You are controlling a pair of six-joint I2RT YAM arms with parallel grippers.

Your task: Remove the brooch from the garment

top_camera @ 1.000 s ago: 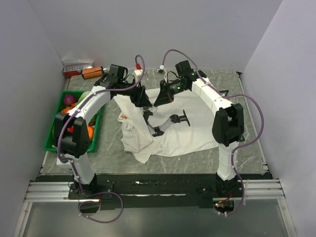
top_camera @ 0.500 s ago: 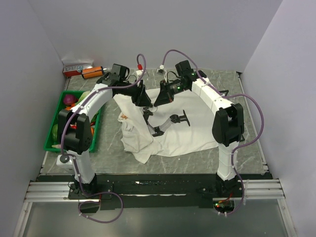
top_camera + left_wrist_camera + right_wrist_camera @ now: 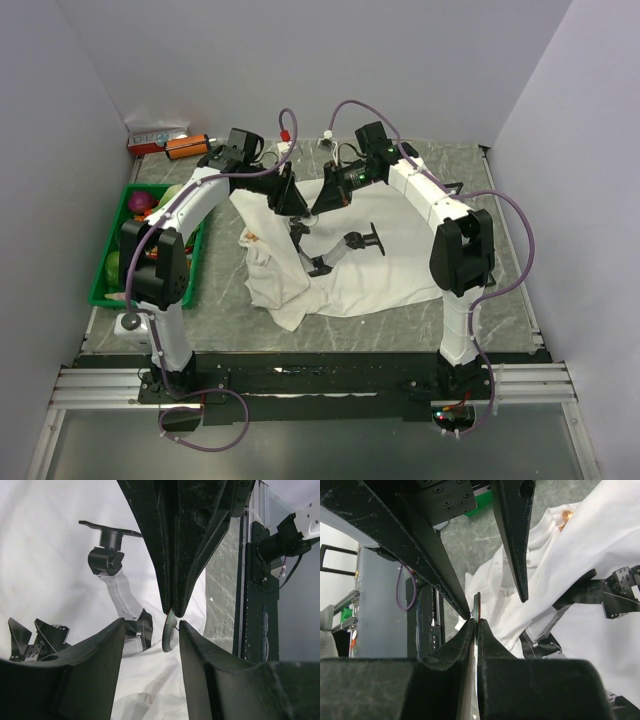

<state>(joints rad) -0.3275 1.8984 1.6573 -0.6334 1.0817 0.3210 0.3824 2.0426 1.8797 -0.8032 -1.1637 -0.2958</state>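
Observation:
The white garment (image 3: 380, 270) lies crumpled in the middle of the table. A tiny orange-gold trinket sits on its left folds, and it also shows in the right wrist view (image 3: 565, 514). Both grippers meet tip to tip above the garment's far edge. My right gripper (image 3: 322, 203) is shut on a thin dark disc (image 3: 477, 605), seen edge-on. My left gripper (image 3: 291, 203) is open, and its fingers (image 3: 205, 650) straddle that disc (image 3: 169, 631) without closing on it. The brooch is that disc, held at the tips of my right gripper.
A black and grey jointed stand (image 3: 345, 245) lies on the garment near its middle. A green bin (image 3: 104, 285) of fruit stands at the left. An orange-and-black cylinder (image 3: 185, 146) and a small box (image 3: 155, 134) sit at the back left. Grey walls close in on three sides.
The left arm's elbow has shifted slightly. Both grippers stay together above the garment, the right one still shut on the disc.

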